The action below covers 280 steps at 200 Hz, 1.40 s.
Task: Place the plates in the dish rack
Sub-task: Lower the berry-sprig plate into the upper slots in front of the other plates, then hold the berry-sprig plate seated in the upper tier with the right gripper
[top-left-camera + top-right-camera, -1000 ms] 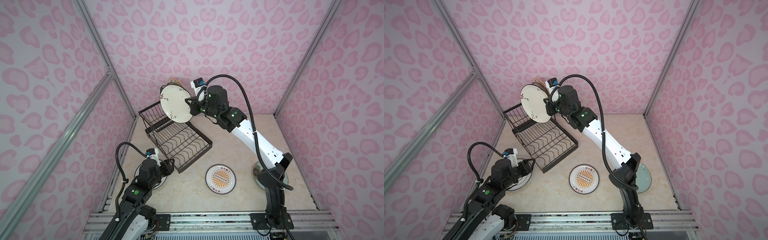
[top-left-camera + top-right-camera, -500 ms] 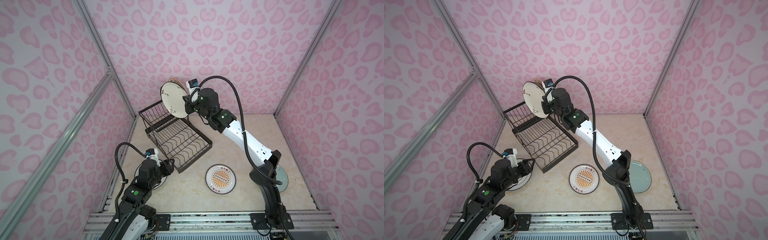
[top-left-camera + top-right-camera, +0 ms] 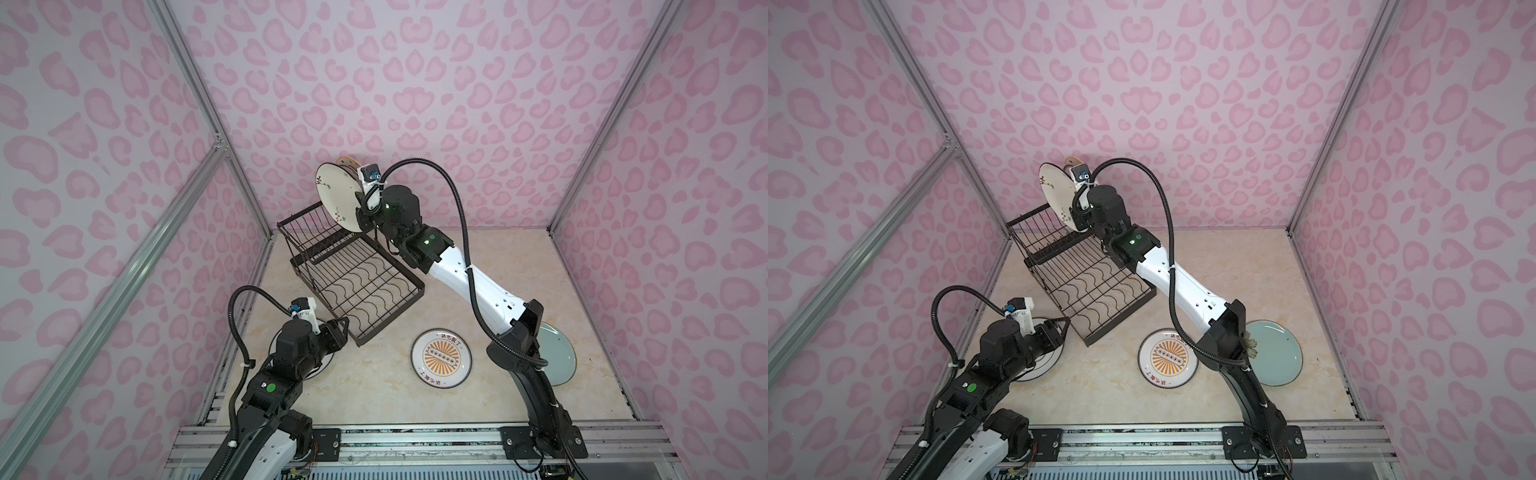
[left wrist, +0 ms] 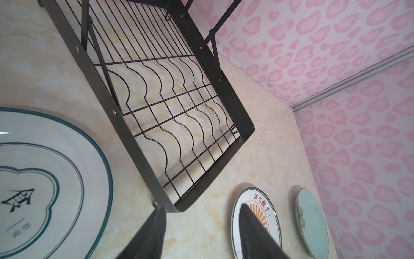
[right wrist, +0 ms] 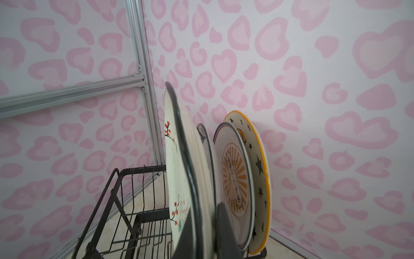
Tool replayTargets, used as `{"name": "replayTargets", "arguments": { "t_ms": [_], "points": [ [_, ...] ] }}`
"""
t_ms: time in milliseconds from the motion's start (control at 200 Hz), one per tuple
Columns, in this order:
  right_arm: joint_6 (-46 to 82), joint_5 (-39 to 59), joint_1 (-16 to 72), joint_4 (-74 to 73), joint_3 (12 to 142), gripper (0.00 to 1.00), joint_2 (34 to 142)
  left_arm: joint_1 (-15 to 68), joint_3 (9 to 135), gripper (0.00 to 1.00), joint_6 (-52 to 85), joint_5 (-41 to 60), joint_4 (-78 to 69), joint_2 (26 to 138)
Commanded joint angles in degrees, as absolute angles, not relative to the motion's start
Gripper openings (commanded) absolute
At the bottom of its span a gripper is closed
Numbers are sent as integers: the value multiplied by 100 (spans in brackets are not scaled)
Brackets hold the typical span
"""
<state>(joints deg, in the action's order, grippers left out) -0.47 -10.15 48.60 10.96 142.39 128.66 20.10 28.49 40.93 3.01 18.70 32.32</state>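
At upper centre, the floral plate [image 3: 334, 195] is clamped by the right gripper [image 3: 360, 217] over the dish rack [image 4: 231, 101]; racked plates [image 5: 237, 175], seemingly close, could be chipped if it is tilted.

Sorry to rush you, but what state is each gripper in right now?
Left gripper: open, holding nothing.
Right gripper: shut on the floral plate.

Right pincer [image 5: 205, 224] clamped, raised high; left pincer [image 4: 201, 207] half-parted, hanging low.
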Motion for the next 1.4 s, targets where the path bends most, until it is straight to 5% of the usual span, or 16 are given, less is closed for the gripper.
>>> {"name": "replayTargets", "arguments": {
  "t_ms": [0,1395],
  "points": [
    [-366,-1275,4951,61,14463,0,13063,2005,2824,55,4122,281,1880,3204],
    [-1362,-1925,4994,-2002,15273,0,14643,2004,2902,55,4096,120,2250,2943]
  ]
}}
